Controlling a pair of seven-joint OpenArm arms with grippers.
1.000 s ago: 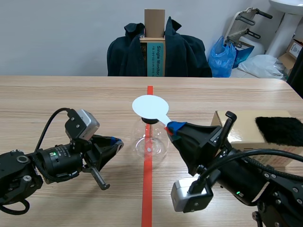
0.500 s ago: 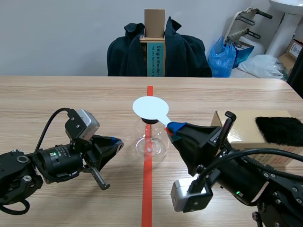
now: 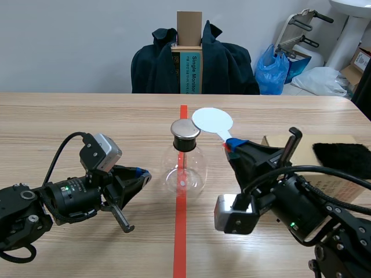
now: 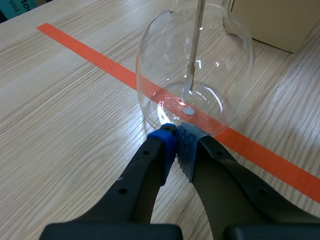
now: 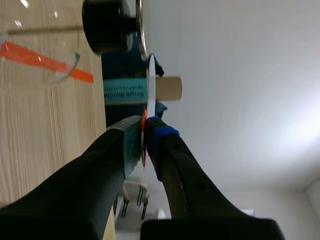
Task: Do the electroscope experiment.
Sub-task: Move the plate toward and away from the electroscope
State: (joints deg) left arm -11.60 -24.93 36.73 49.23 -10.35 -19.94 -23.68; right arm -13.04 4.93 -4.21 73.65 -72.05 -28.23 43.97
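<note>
On the wooden table (image 3: 87, 121), the right gripper (image 3: 231, 145), clenched on the handle of the white disc (image 3: 212, 120), has swung that disc clear of the electroscope flask (image 3: 184, 169). A second ago the disc hovered over the flask's top; now it stands just to the right of it, leaving the metal cap (image 3: 185, 128) uncovered. The left gripper (image 3: 141, 174) stays left of the flask, its jaws closed on nothing and its tips just beside the base. The pass over the cap looks finished. The rod (image 4: 194, 55) inside the flask hangs straight, so any response remains to be checked.
</note>
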